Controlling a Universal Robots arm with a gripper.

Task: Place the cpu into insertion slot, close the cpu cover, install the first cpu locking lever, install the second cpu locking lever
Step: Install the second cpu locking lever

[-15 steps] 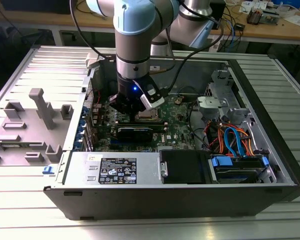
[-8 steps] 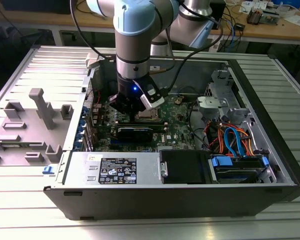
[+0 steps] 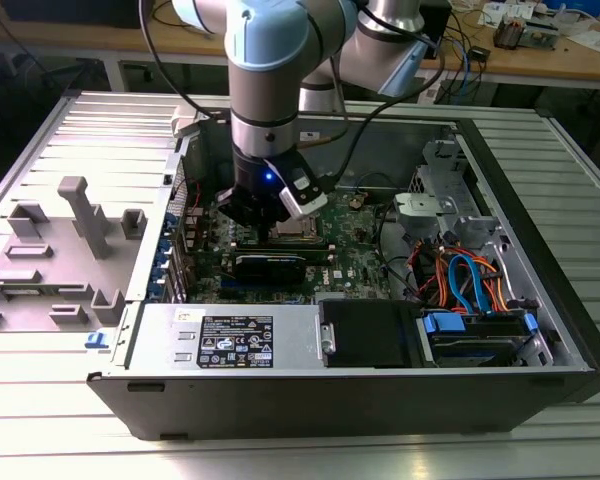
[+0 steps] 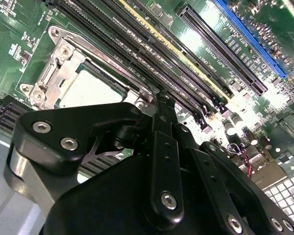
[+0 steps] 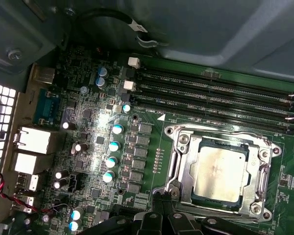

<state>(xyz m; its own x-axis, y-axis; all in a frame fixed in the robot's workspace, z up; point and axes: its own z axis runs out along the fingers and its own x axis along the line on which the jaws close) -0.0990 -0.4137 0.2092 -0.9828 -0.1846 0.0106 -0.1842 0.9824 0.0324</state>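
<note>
The cpu (image 5: 219, 171) lies flat in the insertion slot (image 5: 186, 193), its dull silver top showing through the window of the cpu cover (image 5: 178, 164), which lies down over it. In the second wrist view the cpu (image 4: 90, 90) sits under the same shiny cpu cover (image 4: 63, 66). My gripper (image 5: 161, 199) is shut, and its tip stands at one corner of the socket. In the second wrist view the gripper (image 4: 161, 104) ends beside the cover's edge. I cannot tell whether it touches a locking lever. In the exterior view the gripper (image 3: 273, 222) hangs low over the board, hiding part of the socket.
Long black memory slots (image 5: 220, 95) run along one side of the socket, and capacitors (image 5: 115, 147) stand on the other. The open computer case (image 3: 540, 250) walls the board in. A black card (image 3: 270, 265), bundled cables (image 3: 460, 275) and a power supply (image 3: 230, 340) lie nearby.
</note>
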